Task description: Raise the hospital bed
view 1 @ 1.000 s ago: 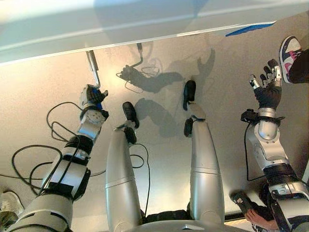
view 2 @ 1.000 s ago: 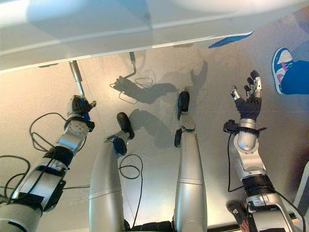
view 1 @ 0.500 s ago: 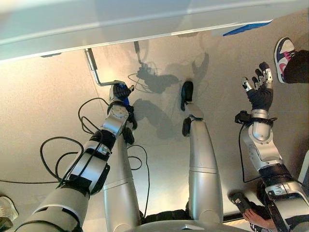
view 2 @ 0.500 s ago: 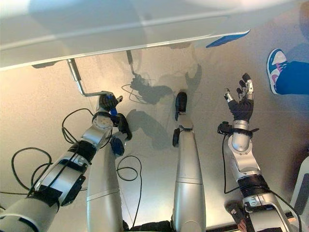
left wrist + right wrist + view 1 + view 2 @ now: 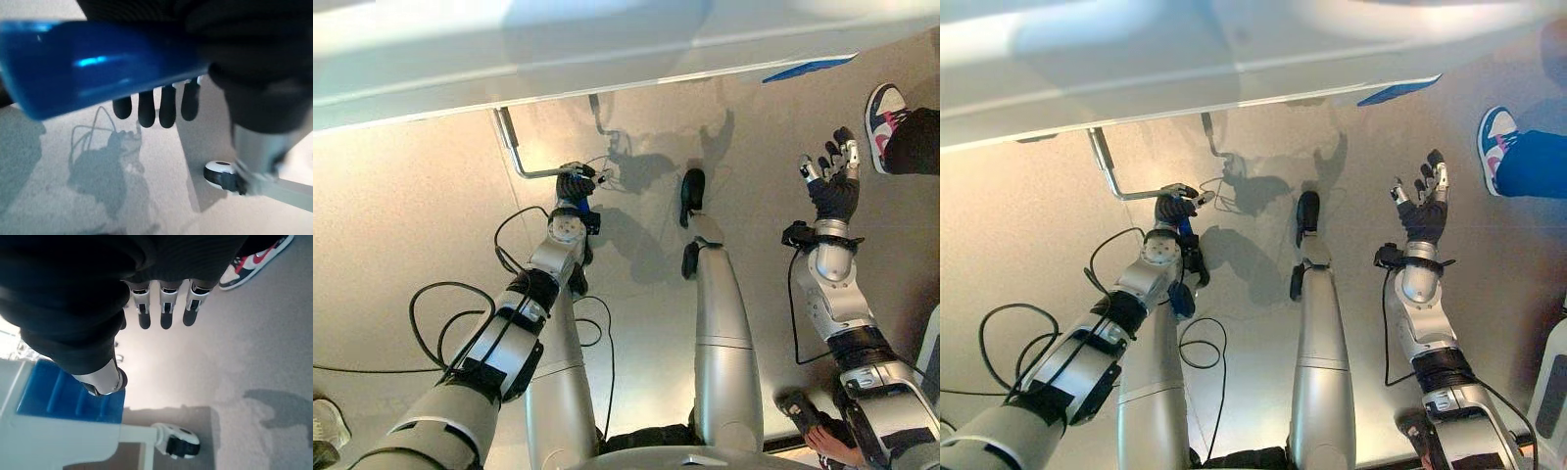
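The white hospital bed [image 5: 558,59] runs along the far edge of the floor. A bent metal crank [image 5: 517,162] hangs from under it. My left hand [image 5: 575,186] is at the crank's outer end, fingers curled round its blue handle [image 5: 98,63]; the dark fingertips [image 5: 146,110] wrap past the handle in the left wrist view. My right hand [image 5: 832,191] is held up over the floor to the right, away from the bed, its fingers [image 5: 164,313] straight and holding nothing.
The crank's shadow falls on the floor further right. A blue part [image 5: 808,69] sits at the bed's corner, with a caster [image 5: 178,440] below. A person's shoe [image 5: 886,108] stands at far right. A person's hand [image 5: 827,446] holds a device at bottom right.
My left hand has swung the crank handle to the right, from below the shaft out to its side. The right hand stays raised and open.
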Robot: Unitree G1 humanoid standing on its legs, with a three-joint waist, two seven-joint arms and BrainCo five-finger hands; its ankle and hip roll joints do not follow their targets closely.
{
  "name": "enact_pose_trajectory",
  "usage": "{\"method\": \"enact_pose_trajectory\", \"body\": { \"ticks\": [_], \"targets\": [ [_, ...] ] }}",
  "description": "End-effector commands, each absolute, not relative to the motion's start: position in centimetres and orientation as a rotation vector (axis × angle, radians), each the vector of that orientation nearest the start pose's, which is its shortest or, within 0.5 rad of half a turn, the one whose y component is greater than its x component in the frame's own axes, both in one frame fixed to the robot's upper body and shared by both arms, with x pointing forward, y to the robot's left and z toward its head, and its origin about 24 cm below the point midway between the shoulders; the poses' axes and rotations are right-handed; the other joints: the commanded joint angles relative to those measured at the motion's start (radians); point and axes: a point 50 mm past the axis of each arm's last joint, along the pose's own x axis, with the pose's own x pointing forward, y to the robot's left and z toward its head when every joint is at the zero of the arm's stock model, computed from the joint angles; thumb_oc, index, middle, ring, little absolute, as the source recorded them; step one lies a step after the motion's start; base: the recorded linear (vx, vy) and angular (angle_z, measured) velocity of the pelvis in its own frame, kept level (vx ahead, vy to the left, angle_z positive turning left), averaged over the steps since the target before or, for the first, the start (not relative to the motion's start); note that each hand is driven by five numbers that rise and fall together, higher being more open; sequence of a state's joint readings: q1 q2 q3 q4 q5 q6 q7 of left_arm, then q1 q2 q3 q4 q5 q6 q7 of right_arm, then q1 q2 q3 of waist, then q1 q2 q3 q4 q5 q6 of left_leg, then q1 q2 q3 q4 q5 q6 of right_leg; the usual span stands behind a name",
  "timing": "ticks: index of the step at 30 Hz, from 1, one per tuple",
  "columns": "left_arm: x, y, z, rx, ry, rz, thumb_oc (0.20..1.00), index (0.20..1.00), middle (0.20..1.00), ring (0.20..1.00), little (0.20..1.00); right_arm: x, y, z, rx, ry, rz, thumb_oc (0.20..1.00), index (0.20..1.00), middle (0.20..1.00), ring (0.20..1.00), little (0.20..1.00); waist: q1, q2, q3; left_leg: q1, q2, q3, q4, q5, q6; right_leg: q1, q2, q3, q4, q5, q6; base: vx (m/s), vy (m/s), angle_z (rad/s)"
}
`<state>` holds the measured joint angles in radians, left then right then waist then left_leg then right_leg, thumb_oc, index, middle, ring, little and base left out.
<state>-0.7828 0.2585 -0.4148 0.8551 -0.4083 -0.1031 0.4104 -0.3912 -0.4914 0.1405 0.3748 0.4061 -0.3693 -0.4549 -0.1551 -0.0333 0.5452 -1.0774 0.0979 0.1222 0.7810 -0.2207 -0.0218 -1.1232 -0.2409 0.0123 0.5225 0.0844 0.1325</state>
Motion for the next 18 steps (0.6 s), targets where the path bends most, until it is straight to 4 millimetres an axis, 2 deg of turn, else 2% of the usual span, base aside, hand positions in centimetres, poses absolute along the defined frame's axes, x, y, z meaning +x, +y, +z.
{"method": "enact_pose_trajectory", "body": {
  "ticks": [1, 5, 6, 7, 8, 10, 11, 12, 15, 17, 18],
  "targets": [
    [37.5, 12.8, 8.4, 0.162, -0.021, 0.1, 1.0, 1.0, 1.0, 1.0, 1.0, 31.5, -24.6, 11.6, -0.052, -0.369, -0.363, 1.0, 1.0, 1.0, 1.0, 1.0, 0.023, 0.016, -0.025, 0.099, -0.025, -0.063, -0.215, 0.143, 0.009, 0.041, -0.013, -0.053, 0.142, -0.095, 0.009, -0.04, -0.03, 0.06],
    [34.8, 16.4, 2.3, 0.335, 0.177, 0.123, 1.0, 1.0, 1.0, 1.0, 1.0, 31.9, -24.0, 8.0, -0.11, -0.189, -0.286, 1.0, 1.0, 1.0, 1.0, 1.0, 0.048, 0.026, -0.025, 0.232, -0.025, -0.056, -0.275, 0.151, 0.007, 0.166, -0.025, -0.067, 0.109, -0.092, 0.009, -0.03, -0.018, 0.05],
    [34.0, 17.2, 1.0, 0.349, 0.222, 0.123, 1.0, 1.0, 1.0, 1.0, 1.0, 32.0, -24.2, 7.5, -0.128, -0.162, -0.283, 1.0, 1.0, 1.0, 1.0, 1.0, 0.052, 0.029, -0.025, 0.25, -0.029, -0.05, -0.307, 0.189, 0.011, 0.186, -0.03, -0.077, 0.075, -0.057, -0.002, -0.07, -0.029, 0.02],
    [32.0, 18.4, -1.6, 0.388, 0.31, 0.108, 1.0, 1.0, 1.0, 1.0, 1.0, 31.7, -24.5, 6.1, -0.146, -0.093, -0.269, 1.0, 1.0, 1.0, 1.0, 1.0, 0.063, 0.035, -0.025, 0.323, -0.028, -0.049, -0.341, 0.195, 0.007, 0.26, -0.034, -0.088, 0.041, -0.053, -0.001, -0.07, -0.026, 0.02],
    [32.0, 18.4, -1.6, 0.388, 0.311, 0.108, 1.0, 1.0, 1.0, 1.0, 1.0, 31.7, -24.5, 6.1, -0.146, -0.093, -0.269, 1.0, 1.0, 1.0, 1.0, 1.0, 0.063, 0.036, -0.025, 0.324, -0.028, -0.05, -0.342, 0.195, 0.007, 0.262, -0.033, -0.088, 0.04, -0.052, -0.001, 0.01, -0.032, 0.04],
    [29.3, 20.0, -4.5, 0.407, 0.421, 0.106, 1.0, 1.0, 1.0, 1.0, 1.0, 31.1, -25.5, 4.1, -0.182, 0.009, -0.273, 1.0, 1.0, 1.0, 1.0, 1.0, 0.077, 0.044, -0.025, 0.431, -0.025, -0.049, -0.385, 0.198, 0.002, 0.37, -0.037, -0.105, -0.002, -0.052, -0.004, 0.01, -0.036, 0.06],
    [29.3, 20.0, -4.5, 0.407, 0.421, 0.106, 1.0, 1.0, 1.0, 1.0, 1.0, 31.1, -25.5, 4.1, -0.182, 0.009, -0.273, 1.0, 1.0, 1.0, 1.0, 1.0, 0.077, 0.044, -0.025, 0.432, -0.025, -0.049, -0.386, 0.199, 0.002, 0.371, -0.037, -0.106, -0.003, -0.052, -0.004, 0.01, -0.04, 0.06],
    [27.9, 20.7, -5.8, 0.416, 0.479, 0.11, 1.0, 1.0, 1.0, 1.0, 1.0, 30.8, -25.9, 3.2, -0.209, 0.054, -0.272, 1.0, 1.0, 1.0, 1.0, 1.0, 0.084, 0.046, -0.025, 0.468, -0.025, -0.049, -0.398, 0.199, -0.001, 0.413, -0.034, -0.107, -0.018, -0.054, -0.004, 0.01, -0.03, 0.06],
    [25.4, 21.9, -7.8, 0.398, 0.572, 0.133, 1.0, 1.0, 1.0, 1.0, 1.0, 29.9, -26.9, 1.5, -0.22, 0.138, -0.299, 1.0, 1.0, 1.0, 1.0, 1.0, 0.099, 0.055, -0.031, 0.565, -0.027, -0.052, -0.434, 0.202, -0.006, 0.514, -0.035, -0.125, -0.056, -0.056, -0.004, 0.02, -0.048, 0.09],
    [23.6, 22.5, -9.2, 0.384, 0.639, 0.141, 1.0, 1.0, 1.0, 1.0, 1.0, 28.9, -27.8, 0.0, -0.261, 0.216, -0.304, 1.0, 1.0, 1.0, 1.0, 1.0, 0.111, 0.06, -0.059, 0.612, -0.027, -0.055, -0.46, 0.203, -0.008, 0.568, -0.034, -0.135, -0.084, -0.058, -0.004, 0.03, -0.061, 0.04],
    [23.6, 22.5, -9.2, 0.384, 0.639, 0.141, 1.0, 1.0, 1.0, 1.0, 1.0, 28.9, -27.8, 0.0, -0.261, 0.216, -0.304, 1.0, 1.0, 1.0, 1.0, 1.0, 0.111, 0.06, -0.058, 0.614, -0.027, -0.055, -0.461, 0.203, -0.008, 0.57, -0.034, -0.135, -0.085, -0.058, -0.004, 0.02, -0.044, 0.08]
  ]
}}
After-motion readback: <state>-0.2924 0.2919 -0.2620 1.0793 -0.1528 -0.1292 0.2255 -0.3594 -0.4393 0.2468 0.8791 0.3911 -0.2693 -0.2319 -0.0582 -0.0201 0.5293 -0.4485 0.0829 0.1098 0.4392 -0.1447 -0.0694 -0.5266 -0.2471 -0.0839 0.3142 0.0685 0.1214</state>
